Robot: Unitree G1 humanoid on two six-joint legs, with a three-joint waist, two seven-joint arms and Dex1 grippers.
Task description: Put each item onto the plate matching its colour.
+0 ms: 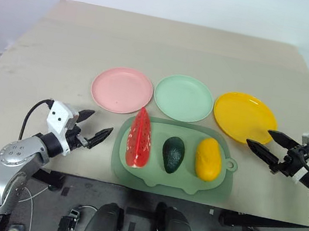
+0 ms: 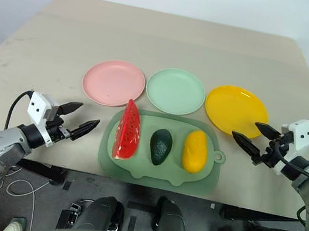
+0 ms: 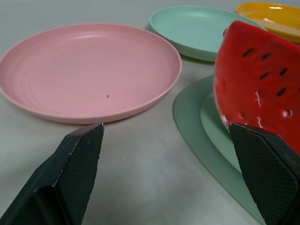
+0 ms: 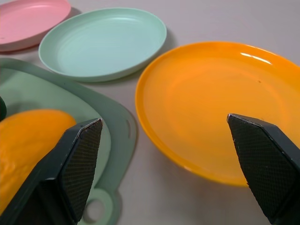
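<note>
Red watermelon slice [image 1: 139, 138], avocado [image 1: 173, 153] and yellow mango [image 1: 208, 158] lie on the green tray [image 1: 220, 189] between my two tools on the table [image 1: 172, 47]. My left tool [image 1: 94, 130] and right tool [image 1: 265, 145] hover spread and empty. Beyond the tray sit pink plate [image 1: 122, 89], mint plate [image 1: 183, 98] and yellow plate [image 1: 244, 117].

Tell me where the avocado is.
The avocado lies mid-tray, between the watermelon slice on its left and the mango on its right, below the mint plate.
</note>
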